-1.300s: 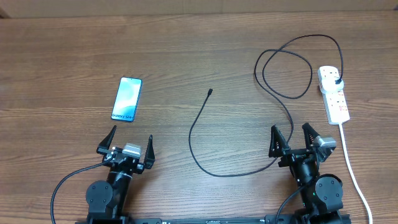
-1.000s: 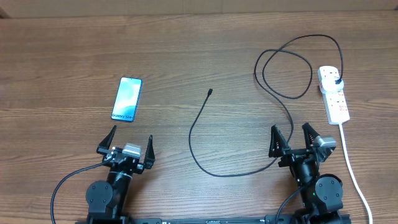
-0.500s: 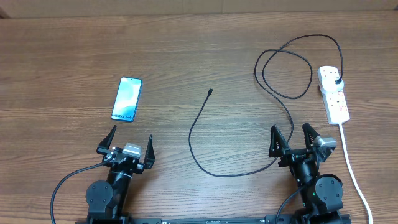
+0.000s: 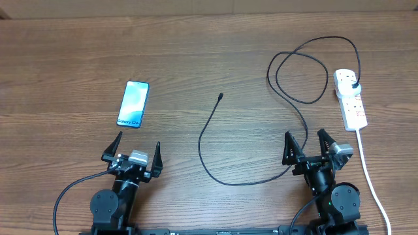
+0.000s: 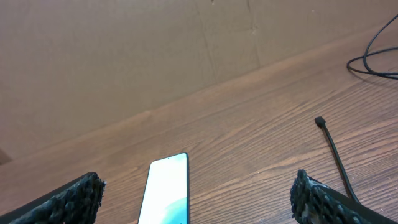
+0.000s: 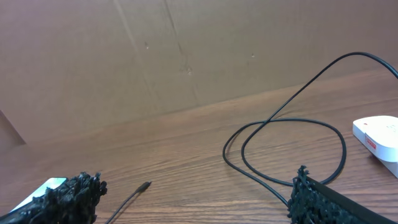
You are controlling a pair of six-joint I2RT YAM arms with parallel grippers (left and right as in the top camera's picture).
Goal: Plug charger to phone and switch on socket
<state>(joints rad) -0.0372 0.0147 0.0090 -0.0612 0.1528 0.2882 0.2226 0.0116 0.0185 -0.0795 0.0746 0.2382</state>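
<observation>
Apparently the first step is not begun yet: the left gripper (image 4: 138, 139) and the right gripper (image 4: 304, 134) are standing wide open, holding nothing. The phone (image 4: 133, 104) is lying at left, the charger tip (image 4: 221, 97) in the middle, the socket (image 4: 351, 98) at right. The next move is calling for grasping that tip.

Both arms are mostly black. The left tool (image 4: 138, 141) and the right tool (image 4: 304, 135) each carry two tapered, pointed black fingers (image 5: 68, 199); the inner pads show a coarse, knobbly texture. A small silver-grey block (image 4: 138, 156) sits at the finger roots. Below it is a round black joint housing (image 4: 104, 203). A thin black cable (image 4: 65, 192) loops from each arm's lower end.
</observation>
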